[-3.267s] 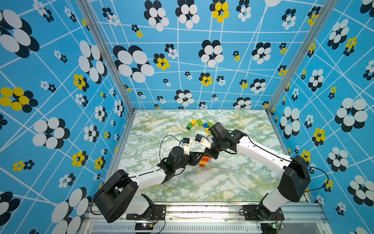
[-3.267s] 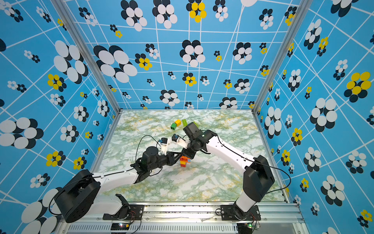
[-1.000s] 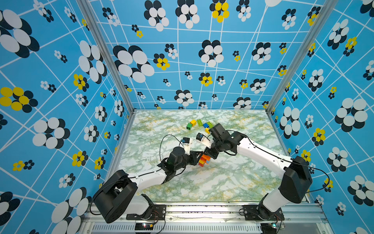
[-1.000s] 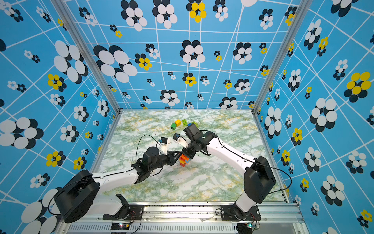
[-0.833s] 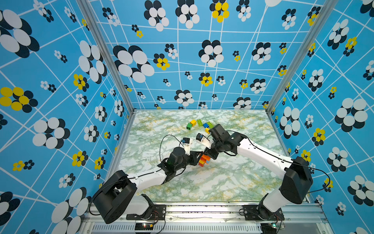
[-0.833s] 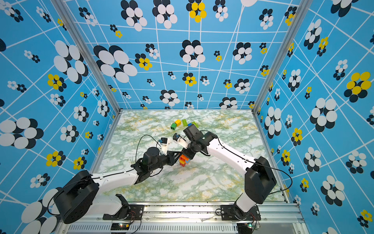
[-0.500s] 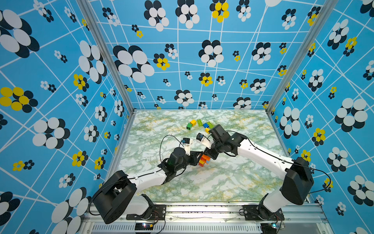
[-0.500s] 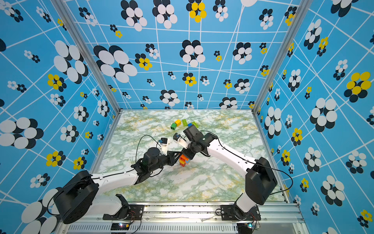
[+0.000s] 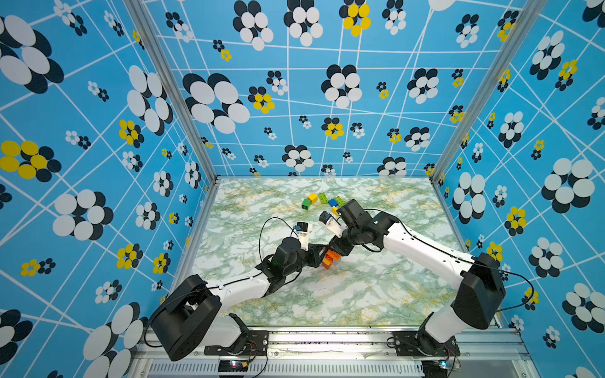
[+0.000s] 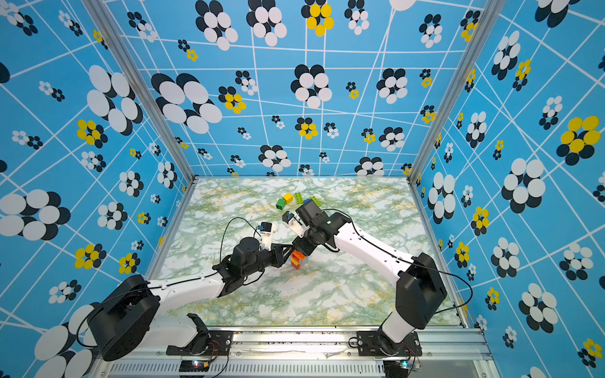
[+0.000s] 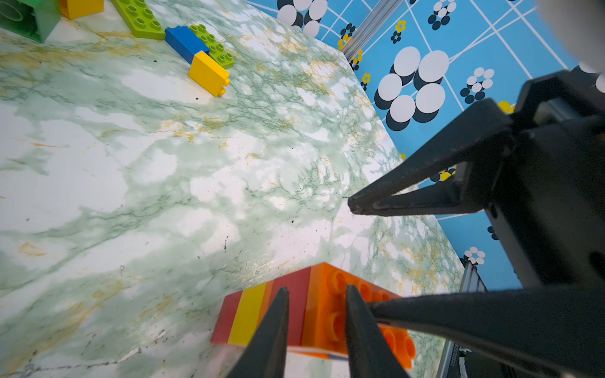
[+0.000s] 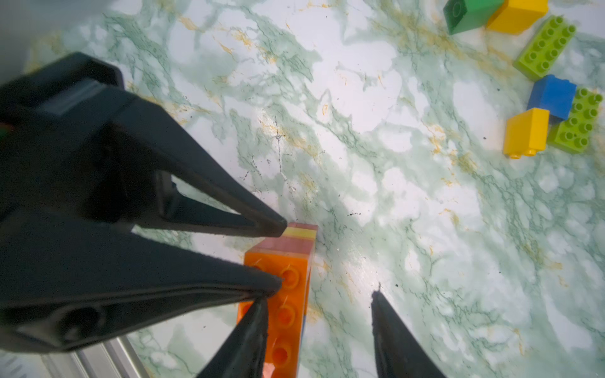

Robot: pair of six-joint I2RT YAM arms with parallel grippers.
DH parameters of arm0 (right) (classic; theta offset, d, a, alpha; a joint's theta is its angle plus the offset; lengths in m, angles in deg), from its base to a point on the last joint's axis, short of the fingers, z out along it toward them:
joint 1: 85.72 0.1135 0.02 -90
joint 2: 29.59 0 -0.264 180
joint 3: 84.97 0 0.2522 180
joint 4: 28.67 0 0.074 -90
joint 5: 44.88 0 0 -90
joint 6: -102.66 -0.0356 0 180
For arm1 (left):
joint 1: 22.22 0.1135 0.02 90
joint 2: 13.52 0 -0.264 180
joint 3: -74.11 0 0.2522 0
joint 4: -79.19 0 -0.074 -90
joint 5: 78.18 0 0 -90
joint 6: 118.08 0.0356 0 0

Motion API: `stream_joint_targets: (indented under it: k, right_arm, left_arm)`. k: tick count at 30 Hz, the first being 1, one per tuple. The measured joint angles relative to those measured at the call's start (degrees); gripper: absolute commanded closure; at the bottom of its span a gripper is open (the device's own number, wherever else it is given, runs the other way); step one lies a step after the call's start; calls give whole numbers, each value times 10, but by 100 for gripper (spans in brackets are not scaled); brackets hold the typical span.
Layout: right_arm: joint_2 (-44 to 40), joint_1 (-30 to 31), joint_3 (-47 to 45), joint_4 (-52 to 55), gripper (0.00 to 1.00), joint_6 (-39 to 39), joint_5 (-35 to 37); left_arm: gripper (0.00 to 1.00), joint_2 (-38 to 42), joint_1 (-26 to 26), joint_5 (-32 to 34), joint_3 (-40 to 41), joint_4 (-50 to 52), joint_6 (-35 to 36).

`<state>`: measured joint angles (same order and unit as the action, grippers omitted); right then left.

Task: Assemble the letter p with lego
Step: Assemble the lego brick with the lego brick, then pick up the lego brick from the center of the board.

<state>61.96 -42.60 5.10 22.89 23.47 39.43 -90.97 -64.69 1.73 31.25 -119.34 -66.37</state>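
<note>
- The left gripper [image 11: 316, 322] has its jaws clenched on the upper part of the lego stack [image 9: 330, 258], one finger on its side and one across the orange oblong brick [image 11: 343, 314] that tops it.
- Under that brick, red and yellow layers show on the stack's side; it is held above the marbled bench [image 9: 360, 294], directly between the two sets of jaws.
- The right gripper [image 12: 319, 314] has its jaws released: one finger lies over the orange brick's studs, its partner hangs clear above bare bench beside the stack.
- In both top views the two grippers meet over the stack at mid-bench.
- Beyond the jaws, well apart from the stack, lies a loose cluster: a yellow brick [image 12: 526, 132] on its side, touching a blue brick [image 12: 553, 96] and a lime oblong brick [image 12: 579, 119].
- Farther still sit a second lime oblong brick [image 12: 545, 47], a yellow square brick [image 12: 517, 14] and a green brick [image 12: 468, 14].
</note>
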Motion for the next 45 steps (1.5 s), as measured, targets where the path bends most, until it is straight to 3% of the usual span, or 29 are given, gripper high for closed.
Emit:
stream_joint_targets:
  k: [8, 19, 29, 35, 45]
  right_arm:
    - [-83, 0, -92, -72, 44, 0, -24]
    - [-122, 6, -169, -87, 43, -17, -21]
    - [-121, 16, -178, -102, 57, -28, -9]
    - [-113, 19, -178, -101, 57, -30, -3]
    - [-108, 23, -175, -98, 73, -33, -1]
  left_arm:
    - [68, 0, -2, -15, -3, 4, 0]
    - [68, -7, -2, -22, -6, 1, 0]
    - [68, -7, -2, -23, -6, 2, 0]
    - [67, -6, -2, -23, -6, 2, -1]
    - [58, -4, -2, -17, -6, 8, -1]
